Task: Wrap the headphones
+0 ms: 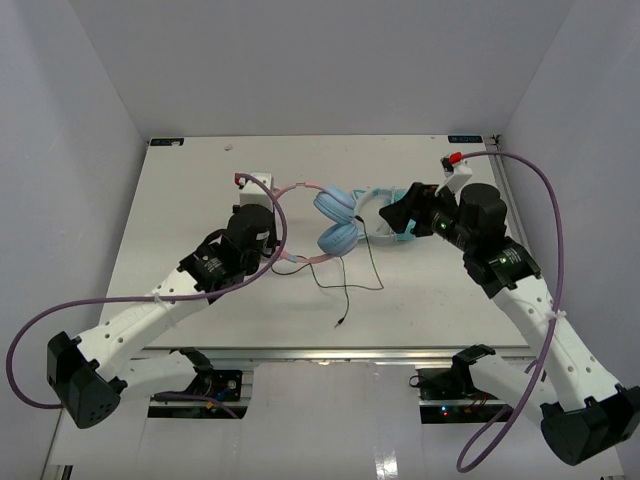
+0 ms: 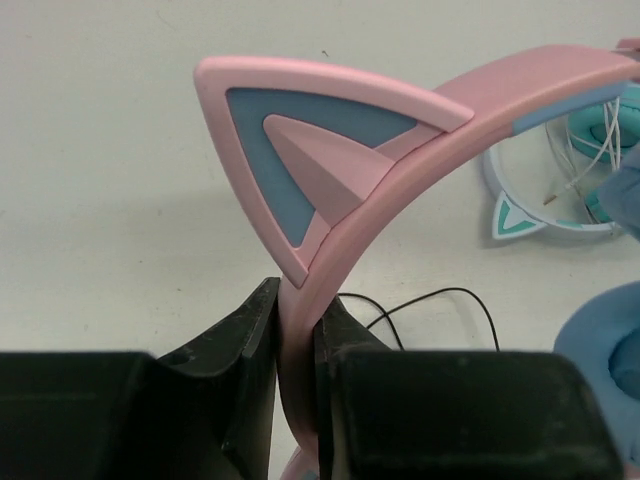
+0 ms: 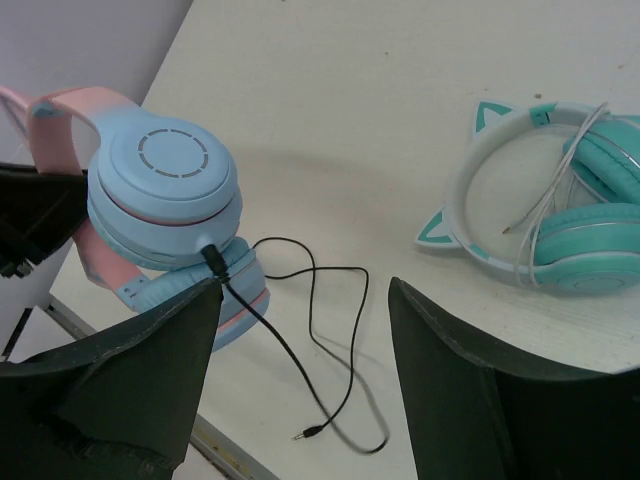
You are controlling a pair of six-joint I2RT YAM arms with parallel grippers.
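The headphones have a pink cat-ear headband and round light-blue ear cups. My left gripper is shut on the headband just below one cat ear, seen close in the left wrist view. The thin black cable leaves the upper cup's jack, loops loosely on the table, and ends in a free plug. My right gripper is open and empty, and in the right wrist view it hovers above the cable loops, right of the cups.
A white and pale-blue cat-ear pair with teal cups lies on the table under and beside my right gripper, with its pale cable wound across it. It also shows in the left wrist view. The table's near edge runs close to the plug.
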